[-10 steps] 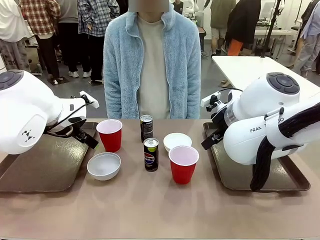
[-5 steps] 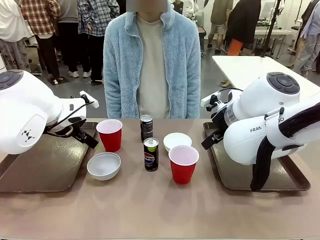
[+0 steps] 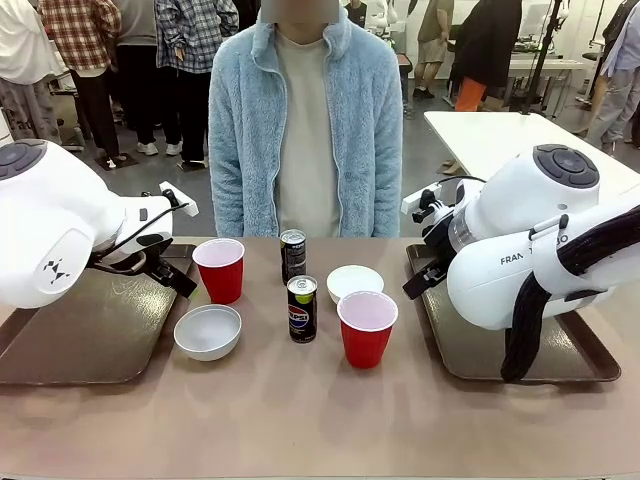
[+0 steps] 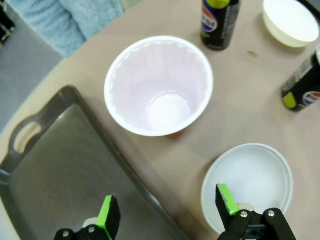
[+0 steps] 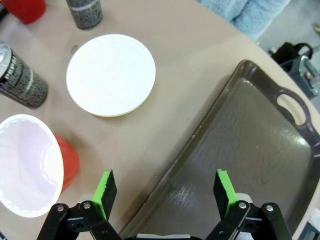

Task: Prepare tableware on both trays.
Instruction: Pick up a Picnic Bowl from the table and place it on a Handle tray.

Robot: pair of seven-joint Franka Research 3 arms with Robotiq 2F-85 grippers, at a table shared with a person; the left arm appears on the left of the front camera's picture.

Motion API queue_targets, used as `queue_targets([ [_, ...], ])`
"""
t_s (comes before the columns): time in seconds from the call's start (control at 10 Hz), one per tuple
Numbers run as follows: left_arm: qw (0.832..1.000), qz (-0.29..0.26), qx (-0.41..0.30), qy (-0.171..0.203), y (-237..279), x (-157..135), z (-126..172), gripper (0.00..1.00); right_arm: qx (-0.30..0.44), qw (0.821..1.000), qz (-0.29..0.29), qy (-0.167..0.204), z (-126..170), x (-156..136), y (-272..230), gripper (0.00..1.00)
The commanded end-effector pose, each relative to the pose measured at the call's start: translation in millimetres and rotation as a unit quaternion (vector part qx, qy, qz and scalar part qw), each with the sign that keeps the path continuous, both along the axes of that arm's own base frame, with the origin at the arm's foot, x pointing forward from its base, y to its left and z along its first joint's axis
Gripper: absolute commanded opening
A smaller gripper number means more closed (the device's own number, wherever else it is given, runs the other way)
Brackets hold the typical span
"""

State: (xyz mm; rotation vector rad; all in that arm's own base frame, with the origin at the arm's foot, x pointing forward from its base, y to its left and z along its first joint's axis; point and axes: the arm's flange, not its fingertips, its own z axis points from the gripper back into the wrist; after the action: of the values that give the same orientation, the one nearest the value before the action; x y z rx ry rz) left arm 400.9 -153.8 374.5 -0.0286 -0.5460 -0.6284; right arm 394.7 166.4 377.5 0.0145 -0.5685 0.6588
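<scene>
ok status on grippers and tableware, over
Left gripper open, empty, over left tray edge. Right gripper open, empty, over right tray edge. Cups, bowls, cans on the table between trays, none loaded. Nothing in the way.

The right end effector (image 5: 165, 189) stands with its jaws spread wide and empty. A dark tray (image 5: 260, 145) lies below and beyond its right finger. A red cup (image 5: 31, 167) stands just beside its left finger. A white bowl (image 5: 111, 75) sits ahead-left on the tabletop (image 5: 200, 60), with a Pepsi can (image 5: 21, 76) farther left.

Busy demo hall: bystanders (image 3: 90, 60) and another table (image 3: 500, 135) behind.
</scene>
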Motion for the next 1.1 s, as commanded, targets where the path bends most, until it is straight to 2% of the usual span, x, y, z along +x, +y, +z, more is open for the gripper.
queue_targets([
  [0.0, 0.999, -0.051, -0.002, -0.001, 9.7, -41.0, 37.5, 1.00, -0.026, 0.999, -0.034, -0.008, 41.2, -52.0, 3.2, 1.00],
  [0.1, 0.998, -0.066, -0.005, 0.000, 14.6, -60.8, 57.4, 1.00, -0.032, 0.998, -0.055, -0.018, 65.1, -80.1, -0.8, 1.00],
  [0.2, 0.996, -0.081, -0.017, 0.041, 18.8, -84.4, 68.9, 1.00, -0.026, 0.998, -0.051, 0.010, 73.3, -109.9, -7.8, 1.00],
  [0.3, 0.992, -0.090, 0.003, 0.084, 25.2, -98.4, 73.2, 1.00, -0.030, 0.996, -0.061, 0.053, 69.6, -133.3, -18.6, 1.00],
  [0.4, 0.989, -0.096, 0.005, 0.115, 30.7, -119.6, 79.8, 1.00, -0.033, 0.991, -0.077, 0.106, 58.3, -163.5, -32.1, 1.00],
  [0.5, 0.987, -0.095, 0.009, 0.130, 31.4, -140.8, 85.1, 1.00, -0.029, 0.983, -0.097, 0.151, 44.1, -191.2, -42.7, 1.00],
  [0.7, 0.986, -0.084, 0.026, 0.143, 35.7, -162.6, 87.6, 1.00, -0.011, 0.970, -0.137, 0.201, 13.5, -232.3, -57.2, 1.00],
  [0.8, 0.988, -0.070, 0.032, 0.133, 34.5, -164.0, 86.2, 1.00, -0.007, 0.973, -0.150, 0.177, 8.7, -232.6, -61.4, 1.00],
  [0.9, 0.984, -0.097, 0.019, 0.150, 17.7, -119.9, 120.5, 1.00, -0.045, 0.975, -0.107, 0.190, 109.9, -146.8, -3.7, 1.00],
  [1.0, 0.984, -0.097, 0.019, 0.150, 17.7, -119.9, 120.5, 1.00, -0.045, 0.975, -0.107, 0.190, 109.9, -146.8, -3.7, 1.00],
])
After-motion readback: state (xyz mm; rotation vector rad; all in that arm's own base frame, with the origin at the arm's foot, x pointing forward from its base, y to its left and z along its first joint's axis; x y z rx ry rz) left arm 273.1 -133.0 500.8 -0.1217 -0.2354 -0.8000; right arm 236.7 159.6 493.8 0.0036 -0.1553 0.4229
